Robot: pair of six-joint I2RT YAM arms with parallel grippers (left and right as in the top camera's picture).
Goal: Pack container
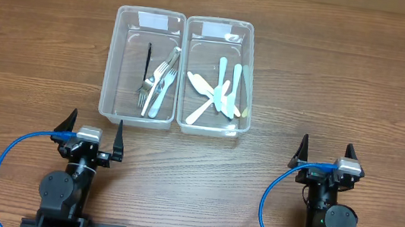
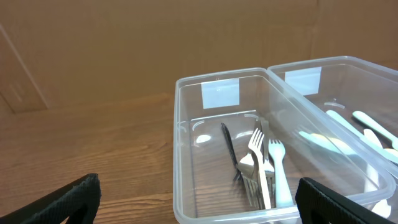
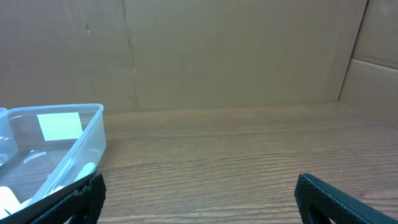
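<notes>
Two clear plastic containers stand side by side at the back middle of the table. The left container (image 1: pixel 116 65) holds several forks (image 1: pixel 158 84), metal, white and one black; it also shows in the left wrist view (image 2: pixel 186 155) with the forks (image 2: pixel 264 168). The right container (image 1: pixel 247 73) holds several pale plastic knives (image 1: pixel 216 92) and shows partly in the right wrist view (image 3: pixel 87 140). My left gripper (image 1: pixel 95 133) is open and empty, near the front edge, in front of the left container. My right gripper (image 1: pixel 328 154) is open and empty at the front right.
Blue cables (image 1: pixel 5 164) loop from each arm base at the front. A cardboard wall (image 3: pixel 236 56) stands behind the table. Bare wood lies to the right of the containers (image 1: pixel 343 84).
</notes>
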